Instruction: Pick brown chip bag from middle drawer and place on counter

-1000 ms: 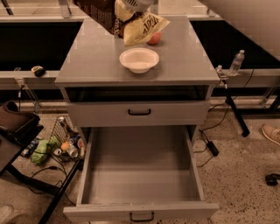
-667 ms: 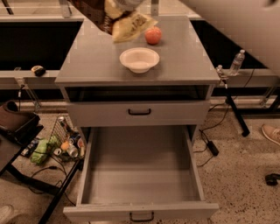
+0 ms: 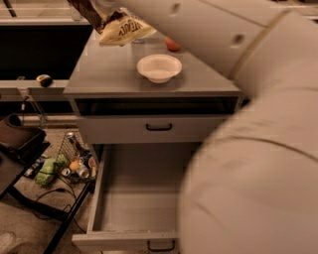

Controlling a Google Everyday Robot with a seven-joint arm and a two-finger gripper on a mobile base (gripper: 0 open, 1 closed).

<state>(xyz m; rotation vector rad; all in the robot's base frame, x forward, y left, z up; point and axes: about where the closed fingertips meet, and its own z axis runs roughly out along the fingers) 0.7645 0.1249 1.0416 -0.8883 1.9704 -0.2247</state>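
**A:** One item to log, working near to far. The robot arm [image 3: 258, 163] is filling the right foreground and hiding part of the middle drawer [image 3: 102, 191]. That drawer is standing pulled out, and the floor I can see is showing no bag.

**B:** Above that?

**A:** The shallower drawer front [image 3: 124, 130] is sitting closed. Then comes the counter [image 3: 107, 74], carrying a white bowl [image 3: 159, 67] near its middle. An orange-red round item [image 3: 172, 44] is sitting behind the bowl, half hidden by the arm.

**B:** And the brown chip bag?

**A:** The brown chip bag [image 3: 121, 29] is hanging over the counter's far left part. Its cream-yellow end is lowest and its dark end is running up to the gripper [image 3: 105, 5] at the top edge. I'm judging it off the surface, not lying on it.

**B:** Grip state?

**A:** Holding the bag. The frame edge is cutting most of the gripper off, but the bag is hanging from it.

**B:** Handling?

**A:** I'm judging it light, air-filled, and made of crinkly, slippery film. The contents are fragile, so squeezing the belly is risking crushed chips. The best hold is looking like the flat sealed end, where the film is doubled and stiffer. Hanging from one end, it's likely flopping. Setting it on the bare counter left of the bowl is looking safest.
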